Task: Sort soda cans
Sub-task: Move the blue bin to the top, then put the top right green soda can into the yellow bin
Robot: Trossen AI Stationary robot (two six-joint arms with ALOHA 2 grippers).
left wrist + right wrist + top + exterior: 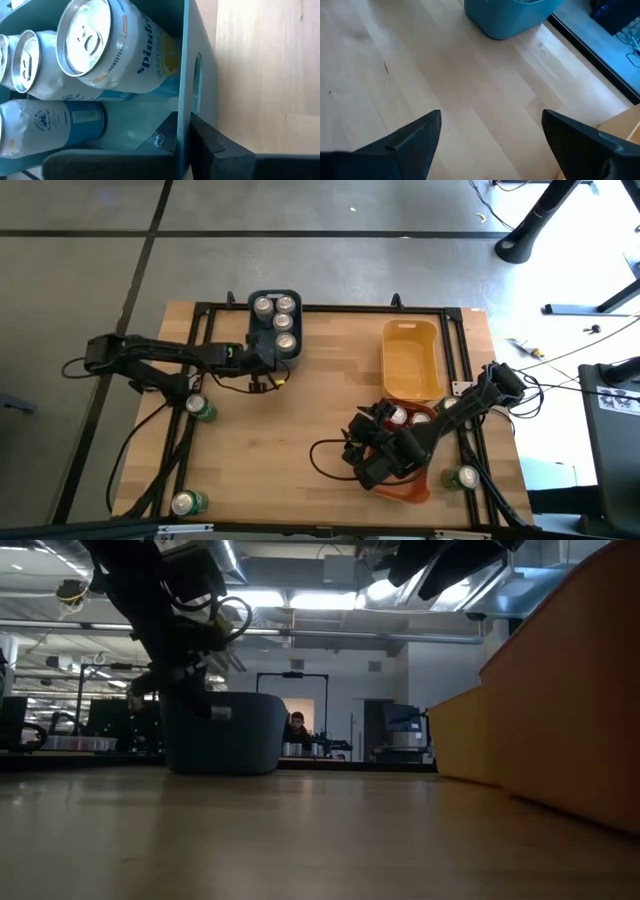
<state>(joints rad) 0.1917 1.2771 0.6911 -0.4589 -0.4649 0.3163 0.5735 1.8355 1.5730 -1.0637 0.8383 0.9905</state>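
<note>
you have the wooden table (300, 420) filling the middle of the high view. near its top edge, centre, sits the blue-grey bin (276, 326) with four silver soda cans (283, 321) standing in it. to the right of centre lies the yellow bin (410, 358), and below it the orange bin (405, 488), mostly under the right arm, with red cans (399, 417) showing beside that arm. green cans stand loose: one at left (202, 409), one at lower left (187, 503), one at lower right (465, 477). your left gripper (184, 137) is pinched shut on the blue-grey bin's wall, one finger inside, one outside. your right gripper (490, 132) hangs over bare wood at lower centre, jaws spread wide, holding nothing.
</note>
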